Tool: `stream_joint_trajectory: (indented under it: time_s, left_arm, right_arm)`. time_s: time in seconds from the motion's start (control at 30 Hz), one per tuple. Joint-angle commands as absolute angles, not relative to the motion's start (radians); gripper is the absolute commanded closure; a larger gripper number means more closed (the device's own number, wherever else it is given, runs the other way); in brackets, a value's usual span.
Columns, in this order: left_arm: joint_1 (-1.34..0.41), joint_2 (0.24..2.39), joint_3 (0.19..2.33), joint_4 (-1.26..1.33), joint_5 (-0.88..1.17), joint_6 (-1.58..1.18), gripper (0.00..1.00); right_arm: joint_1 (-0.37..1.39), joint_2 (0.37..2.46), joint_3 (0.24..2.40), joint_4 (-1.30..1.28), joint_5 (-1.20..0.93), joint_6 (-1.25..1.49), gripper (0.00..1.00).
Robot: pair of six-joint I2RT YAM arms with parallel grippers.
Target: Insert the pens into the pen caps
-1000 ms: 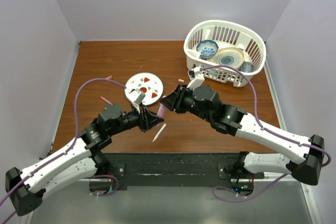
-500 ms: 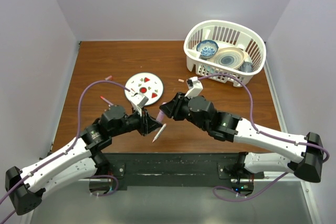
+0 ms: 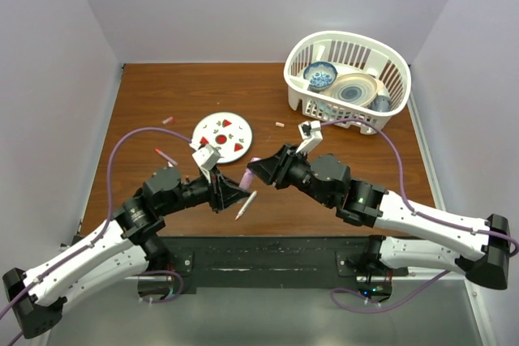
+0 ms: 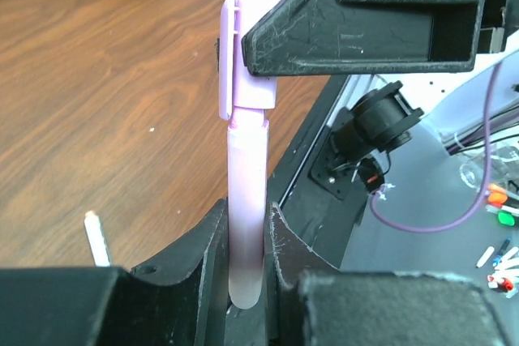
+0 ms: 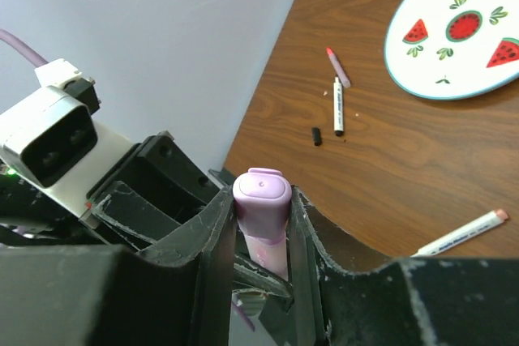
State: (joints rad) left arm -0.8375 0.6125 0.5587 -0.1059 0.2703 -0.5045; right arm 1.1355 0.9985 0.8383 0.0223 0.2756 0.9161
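Pale pink pen [image 4: 246, 160] pinched by left hand [image 4: 246, 228], butt end buried in that grip, cap [image 5: 261, 187] pinched by right hand [image 5: 263, 208], half covered.

Pretty tight mid-table: left gripper [image 3: 238, 192] and right gripper [image 3: 255, 170] sit nose to nose, pink pen [image 4: 246, 200] and pink cap [image 4: 247, 54] bridging them, plate [image 3: 223, 134] just behind, white pen [image 3: 246, 205] lying just beside, open table [image 3: 243, 87] at back centre.

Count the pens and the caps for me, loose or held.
Pens: 4 (pink pen held, pink-tipped white pen, reddish pen, dark-tipped white pen)
Caps: 4 (lilac cap on the pink pen, pink cap, pale cap, dark cap)
Total: 8
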Motion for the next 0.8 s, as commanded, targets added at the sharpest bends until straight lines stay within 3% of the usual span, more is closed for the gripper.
stream_joint_trajectory:
  time_s: [0.0, 0.1, 0.27, 0.53, 0.77]
  left_arm:
    - [-0.813, 0.588, 0.601, 0.092, 0.152, -0.508, 1.0]
    - [-0.813, 0.588, 0.6, 0.094, 0.175, -0.499, 1.0]
    - [-0.813, 0.577, 0.583, 0.127, 0.209, -0.492, 1.0]
    - [-0.811, 0.532, 0.543, 0.202, 0.333, -0.454, 1.0]
    - [-0.813, 0.552, 0.538, 0.294, 0.561, -0.506, 1.0]
  right_arm:
    - [1.177, 0.994, 0.885, -0.112, 0.155, 0.899, 0.66]
    - [1.178, 0.986, 0.923, -0.129, 0.159, 0.873, 0.58]
    - [1.177, 0.962, 0.982, -0.17, 0.175, 0.819, 0.52]
    - [1.177, 0.899, 1.025, -0.159, 0.114, 0.674, 0.2]
    - [1.177, 0.861, 1.034, -0.123, 0.071, 0.571, 0.2]
